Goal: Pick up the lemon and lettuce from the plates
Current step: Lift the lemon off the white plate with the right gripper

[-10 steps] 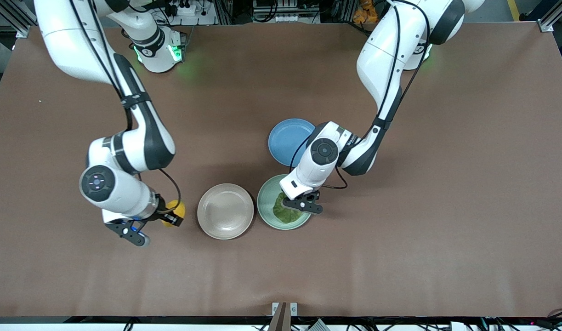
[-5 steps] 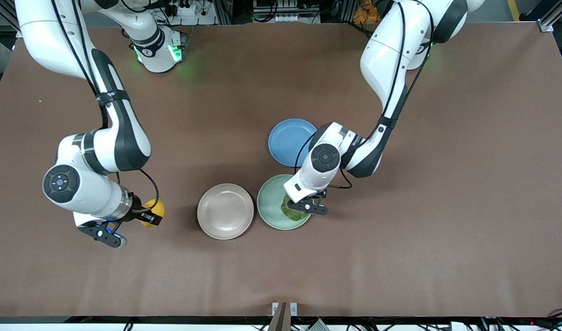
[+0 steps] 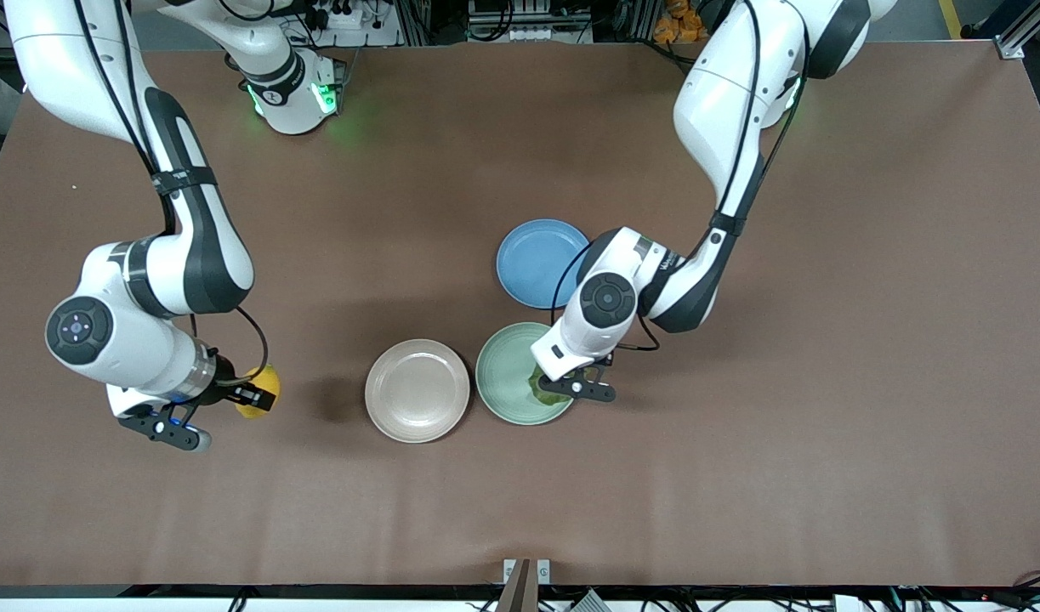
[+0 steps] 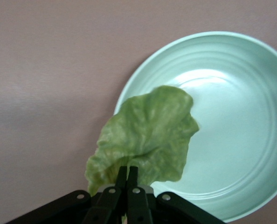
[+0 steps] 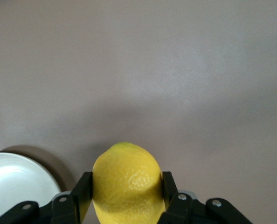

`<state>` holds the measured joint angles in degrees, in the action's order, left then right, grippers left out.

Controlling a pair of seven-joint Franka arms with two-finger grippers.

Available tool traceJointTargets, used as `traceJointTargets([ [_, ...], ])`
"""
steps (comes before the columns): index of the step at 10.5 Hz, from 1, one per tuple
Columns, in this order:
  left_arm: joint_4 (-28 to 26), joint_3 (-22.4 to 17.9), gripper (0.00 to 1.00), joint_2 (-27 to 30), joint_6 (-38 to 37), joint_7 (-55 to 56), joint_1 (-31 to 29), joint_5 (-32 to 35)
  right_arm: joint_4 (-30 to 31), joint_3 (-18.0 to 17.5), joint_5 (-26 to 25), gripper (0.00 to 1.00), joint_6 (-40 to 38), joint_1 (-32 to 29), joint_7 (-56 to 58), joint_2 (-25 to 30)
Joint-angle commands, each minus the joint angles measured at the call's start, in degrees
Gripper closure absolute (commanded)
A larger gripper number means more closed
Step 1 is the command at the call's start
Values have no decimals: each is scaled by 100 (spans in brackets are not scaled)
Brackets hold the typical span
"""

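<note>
Right gripper point(image 3: 249, 397) carried lemon point(image 3: 259, 390) farther from plates point(image 3: 417, 390).

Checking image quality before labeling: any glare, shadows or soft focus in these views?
Front view: soft shadow on the table beside the beige plate; green base lights tint the cloth. Left wrist view: bright glare on the mint plate; lettuce sharp, fingers slightly soft. Right wrist view: lemon sharp, its shadow on the table.
</note>
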<state>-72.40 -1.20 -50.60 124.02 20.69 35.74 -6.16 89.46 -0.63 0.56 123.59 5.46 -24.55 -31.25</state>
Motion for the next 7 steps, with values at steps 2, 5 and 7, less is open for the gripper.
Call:
traceJointTargets([
  [2, 24, -21, 100, 331, -852, -723, -347, -78, 950, -69, 15, 100, 420, -369, 731, 620],
  [5, 24, -21, 100, 550, -1387, -1048, -497, -78, 1091, -69, 15, 100, 412, -615, 1223, 743],
  [7, 24, -30, 100, 709, -1774, -1277, -690, -70, 1336, -60, 15, 100, 421, -625, 1242, 909],
])
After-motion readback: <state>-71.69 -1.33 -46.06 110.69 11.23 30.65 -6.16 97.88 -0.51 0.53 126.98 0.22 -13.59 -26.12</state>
